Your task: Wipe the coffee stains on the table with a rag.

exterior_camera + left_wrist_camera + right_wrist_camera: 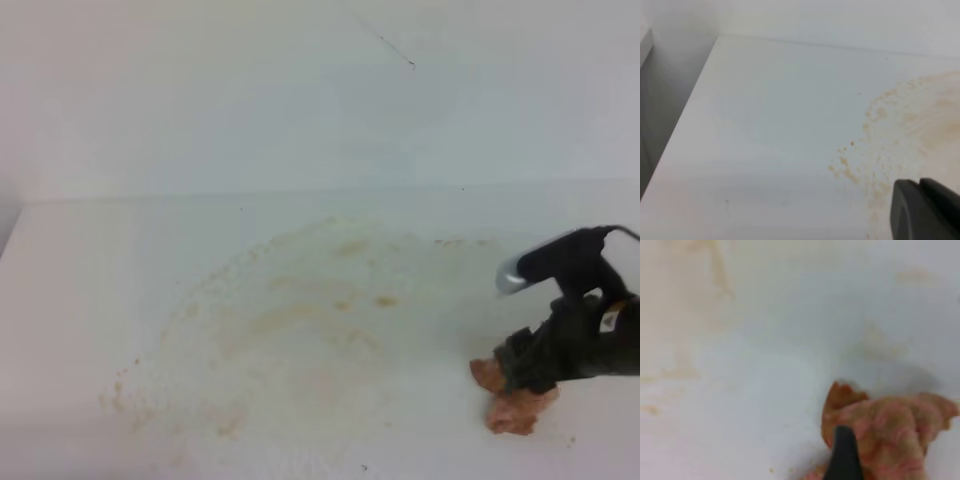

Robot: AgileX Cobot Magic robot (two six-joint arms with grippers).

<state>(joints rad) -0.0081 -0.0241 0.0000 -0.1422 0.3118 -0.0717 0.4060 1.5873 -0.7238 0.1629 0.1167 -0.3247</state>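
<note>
The coffee stains (300,330) spread over the middle of the white counter (80,300). At the right, the rag (515,408) lay wadded beneath the right arm's fingers (525,365); whether they pinched it could not be told. No readable writing showed.

The table (90,300) looks smooth, white and a little shiny. The rag (515,408) is soft, crumpled cloth, pinkish-brown, with rough folds. The stains (290,320) look thin and patchy, like dried tan specks, and the right gripper (535,365) looks like dark, matt plastic.
</note>
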